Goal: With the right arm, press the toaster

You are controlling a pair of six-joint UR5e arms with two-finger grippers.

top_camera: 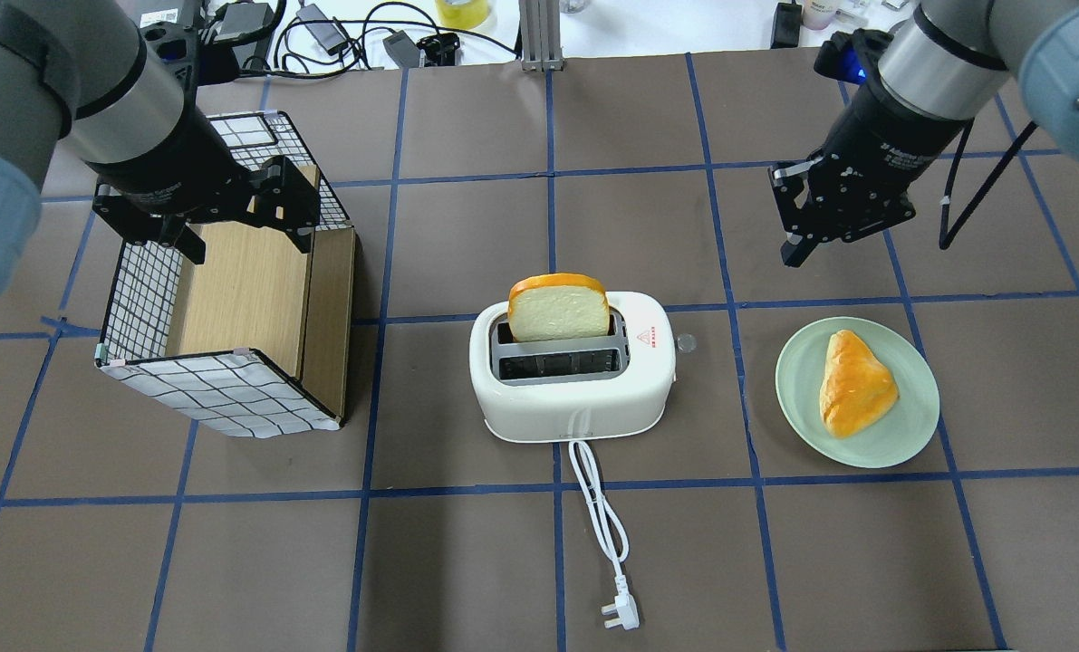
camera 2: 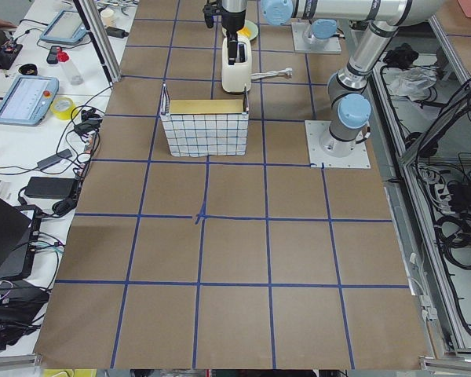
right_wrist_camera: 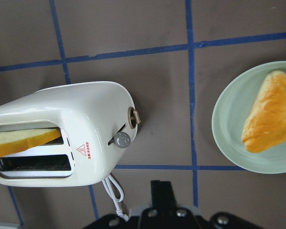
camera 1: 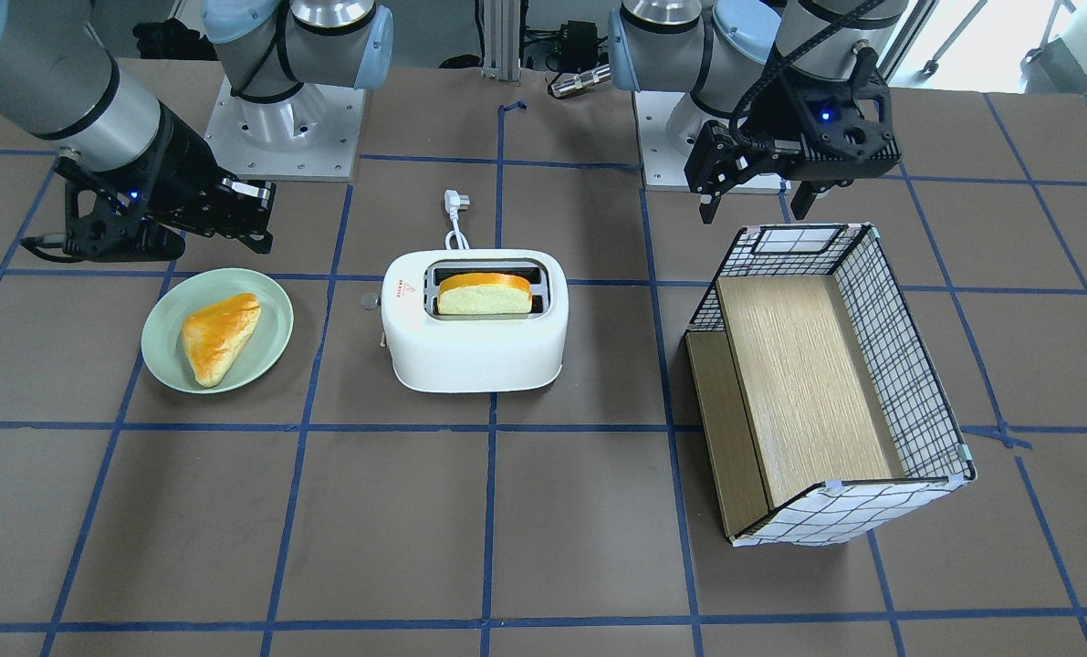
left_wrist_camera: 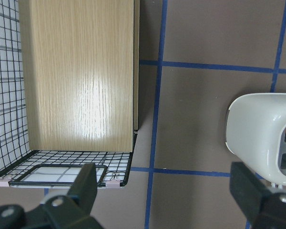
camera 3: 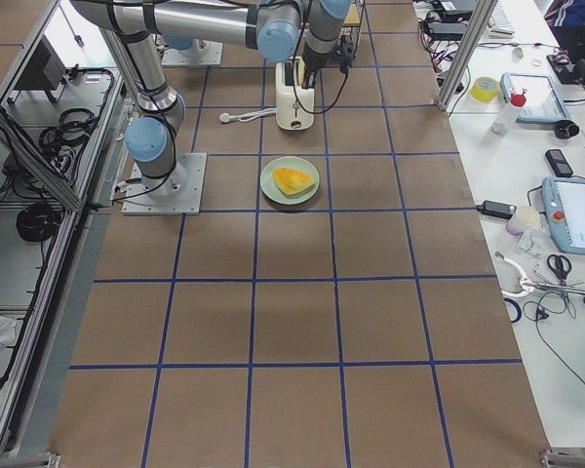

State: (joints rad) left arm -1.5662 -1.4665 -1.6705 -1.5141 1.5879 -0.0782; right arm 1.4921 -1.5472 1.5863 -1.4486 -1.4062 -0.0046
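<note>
Hangs at upper right with the right pincer (top_camera: 791,249) closed tight, well apart from the toaster (top_camera: 575,407) in the middle.

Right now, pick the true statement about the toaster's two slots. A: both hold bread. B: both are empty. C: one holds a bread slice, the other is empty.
C: a bread slice stands in one slot of the toaster; the slot beside it shows only bare metal.
</note>
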